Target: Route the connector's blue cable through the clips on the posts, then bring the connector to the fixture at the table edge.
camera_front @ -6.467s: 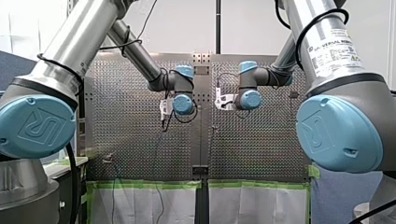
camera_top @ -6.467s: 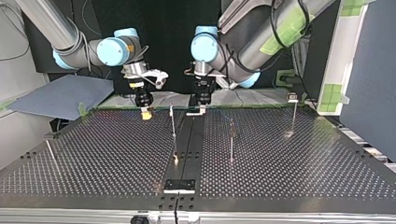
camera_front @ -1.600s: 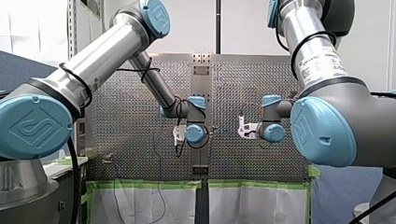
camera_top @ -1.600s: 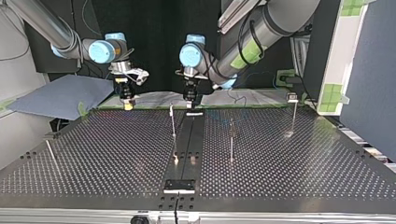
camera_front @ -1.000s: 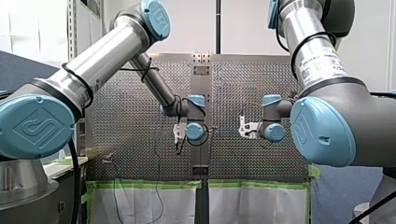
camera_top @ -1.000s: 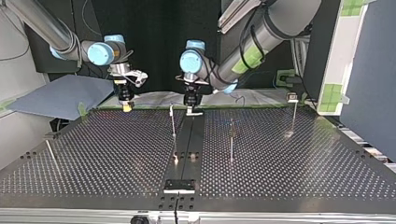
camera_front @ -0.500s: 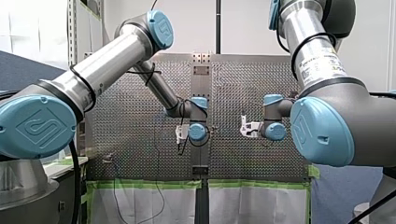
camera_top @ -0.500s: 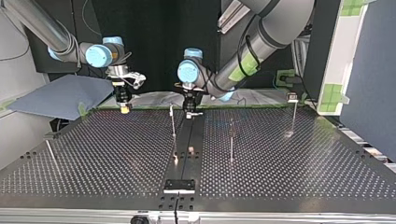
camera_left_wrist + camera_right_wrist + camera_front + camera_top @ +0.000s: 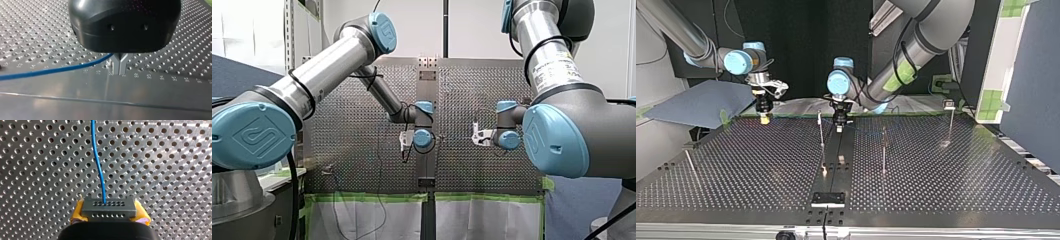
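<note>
Gripping the grey connector (image 9: 109,207) between its yellow pads (image 9: 78,215), my right gripper (image 9: 765,118) is spread wide on the block's two ends above the perforated surface (image 9: 37,170). The blue cable (image 9: 98,165) leaves the connector's face and runs straight ahead of this gripper. My left gripper (image 9: 120,65) has its metal fingers (image 9: 116,65) pressed together, tips at the surface, and the cable comes out sideways from between them, near their upper part. Both grippers hang low, well apart from each other.

Bright even light, glare patches on the perforated table (image 9: 936,165), dark unlit backdrop (image 9: 806,45) in the top view
</note>
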`<action>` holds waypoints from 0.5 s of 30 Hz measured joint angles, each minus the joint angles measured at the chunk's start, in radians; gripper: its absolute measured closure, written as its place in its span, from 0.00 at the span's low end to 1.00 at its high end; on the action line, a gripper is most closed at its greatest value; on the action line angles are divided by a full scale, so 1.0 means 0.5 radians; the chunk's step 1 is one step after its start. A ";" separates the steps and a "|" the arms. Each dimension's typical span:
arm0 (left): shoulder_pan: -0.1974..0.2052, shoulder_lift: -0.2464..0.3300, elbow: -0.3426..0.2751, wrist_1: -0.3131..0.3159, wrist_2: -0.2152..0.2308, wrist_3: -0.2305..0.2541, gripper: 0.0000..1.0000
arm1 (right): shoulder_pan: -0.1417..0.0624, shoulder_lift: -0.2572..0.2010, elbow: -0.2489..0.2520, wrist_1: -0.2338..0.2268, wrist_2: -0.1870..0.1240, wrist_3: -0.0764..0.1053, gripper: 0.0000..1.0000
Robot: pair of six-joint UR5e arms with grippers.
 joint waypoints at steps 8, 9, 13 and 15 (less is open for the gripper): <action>0.009 0.000 0.000 -0.002 0.036 0.009 0.73 | -0.014 0.005 -0.027 0.001 0.001 0.002 1.00; 0.009 0.000 0.000 -0.002 0.037 0.010 0.73 | -0.015 0.006 -0.031 0.004 0.001 0.002 1.00; 0.009 0.000 0.001 -0.013 0.053 0.022 0.56 | -0.016 0.008 -0.041 0.013 -0.002 -0.001 1.00; 0.010 0.000 0.001 -0.034 0.064 0.038 0.45 | -0.016 0.010 -0.042 0.015 -0.006 -0.004 1.00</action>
